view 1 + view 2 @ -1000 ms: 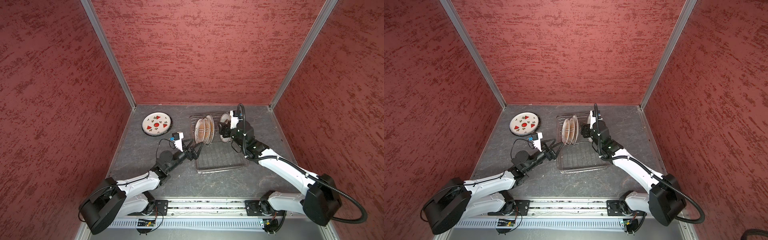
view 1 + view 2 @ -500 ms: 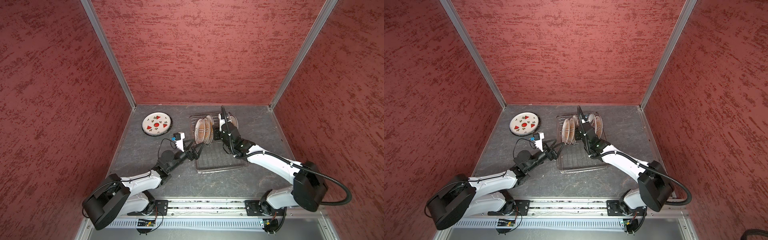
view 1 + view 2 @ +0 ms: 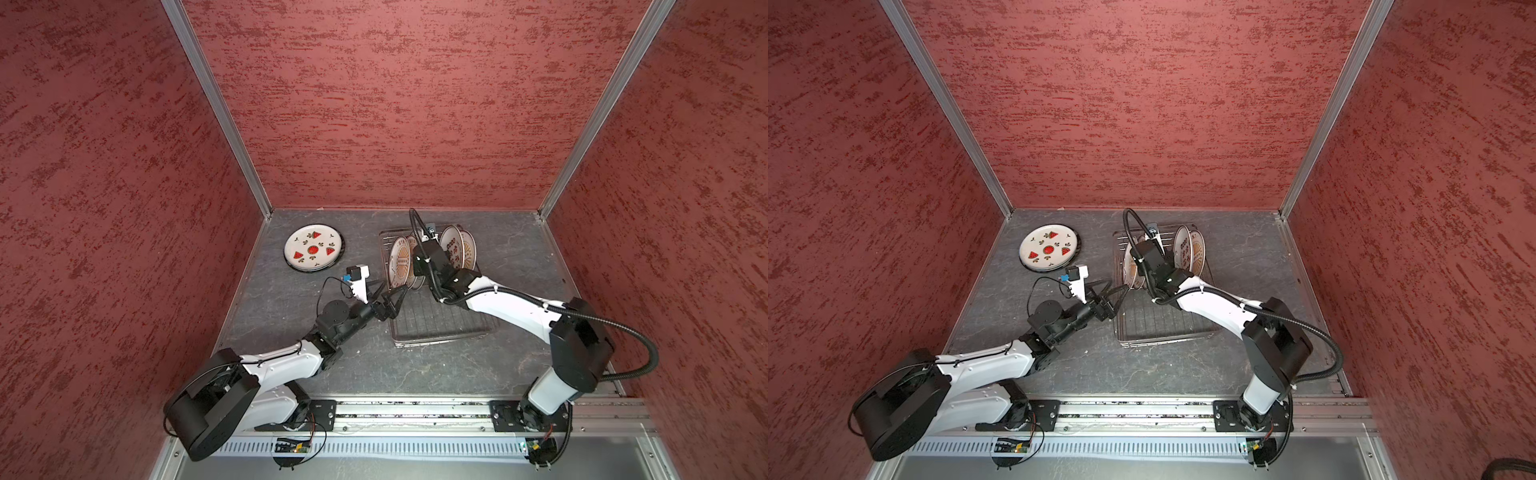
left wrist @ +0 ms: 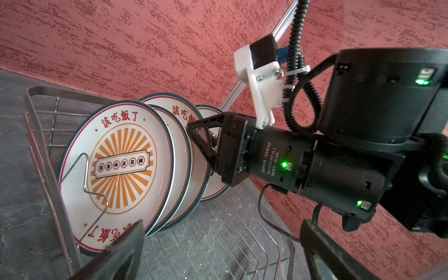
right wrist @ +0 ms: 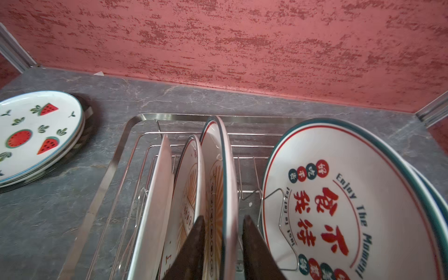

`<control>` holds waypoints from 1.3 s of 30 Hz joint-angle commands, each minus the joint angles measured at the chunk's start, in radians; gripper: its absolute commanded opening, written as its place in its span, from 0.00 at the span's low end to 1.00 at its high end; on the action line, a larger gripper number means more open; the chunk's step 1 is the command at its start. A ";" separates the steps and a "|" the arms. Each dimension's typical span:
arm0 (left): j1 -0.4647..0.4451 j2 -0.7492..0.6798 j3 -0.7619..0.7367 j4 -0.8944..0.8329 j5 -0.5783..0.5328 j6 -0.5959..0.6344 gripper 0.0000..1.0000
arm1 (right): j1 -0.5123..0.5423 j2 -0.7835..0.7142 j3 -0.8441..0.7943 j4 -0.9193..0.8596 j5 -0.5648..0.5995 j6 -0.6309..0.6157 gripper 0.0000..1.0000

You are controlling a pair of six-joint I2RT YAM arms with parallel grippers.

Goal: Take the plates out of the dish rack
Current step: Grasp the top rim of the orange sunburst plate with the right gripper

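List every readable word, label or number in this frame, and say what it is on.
"該吃飯了": top of the front sunburst plate, repeated at its bottom.
"饭香味美菜鲜": its centre banner.
"Enjoy The Moment", "Just To Eat Eat": the lettered plate.
"DAMIAO", "DC 24V": the right arm's motor.
The lettered plate's red characters and the motor's model line: not surely readable.

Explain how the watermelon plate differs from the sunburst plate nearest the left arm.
The watermelon plate lies flat outside the dish rack; the sunburst plate stands on edge inside it. The watermelon plate shows red slices and green leaves; the sunburst plate shows orange rays and red characters. Both are round and white with a dark rim.
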 commanded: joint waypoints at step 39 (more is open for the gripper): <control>-0.001 -0.182 -0.080 -0.090 -0.168 0.010 0.99 | 0.060 0.031 0.198 -0.064 0.347 -0.164 0.06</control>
